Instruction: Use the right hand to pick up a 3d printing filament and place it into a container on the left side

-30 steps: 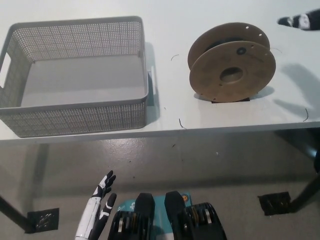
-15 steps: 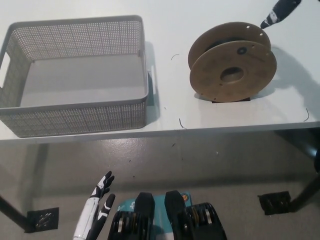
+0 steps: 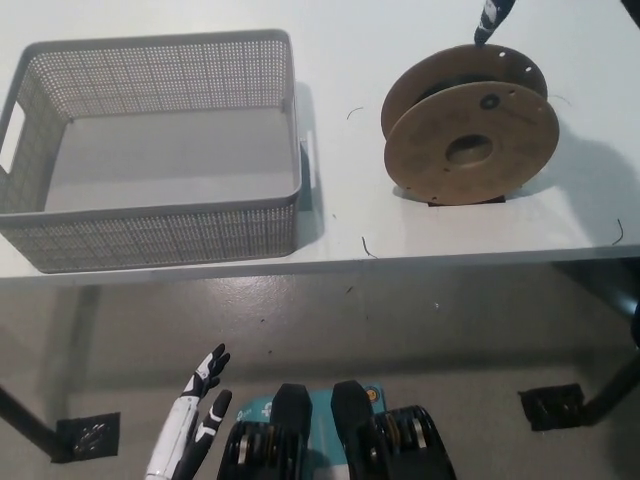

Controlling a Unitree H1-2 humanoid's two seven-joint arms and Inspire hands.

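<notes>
A: Start at the fingers. What do you see of the right hand (image 3: 492, 18)?

B: Only a dark tip at the top edge, pointing down just behind the filament spool (image 3: 470, 125). Whether its fingers are apart or together I cannot tell; too little of it is in frame. It is not clamped on anything, as far as the view shows.

A: What has changed?

B: A second ago that tip was far out at the upper right corner, well away from the spool. Half a second ago it was just off the spool's upper right rim. Now it sits above the back flange, nearer the middle. So the hand is sweeping leftward over the spool's far side. I judge this as the approach, with no grasp made yet.

A: And the spool itself?

B: It has not moved. It stands on its edge on the right half of the bench (image 3: 350, 150), two brown cardboard flanges with a dark winding between them and an oval hub hole facing the camera. A small dark block shows under it.

A: The container?

B: The grey perforated basket (image 3: 160, 225) is on the bench's left, well apart from the spool, nothing in it.

A: The other hand?

B: The white left hand (image 3: 192, 425) rests low at the lower left, below the bench, fingers apart, holding nothing.
</notes>
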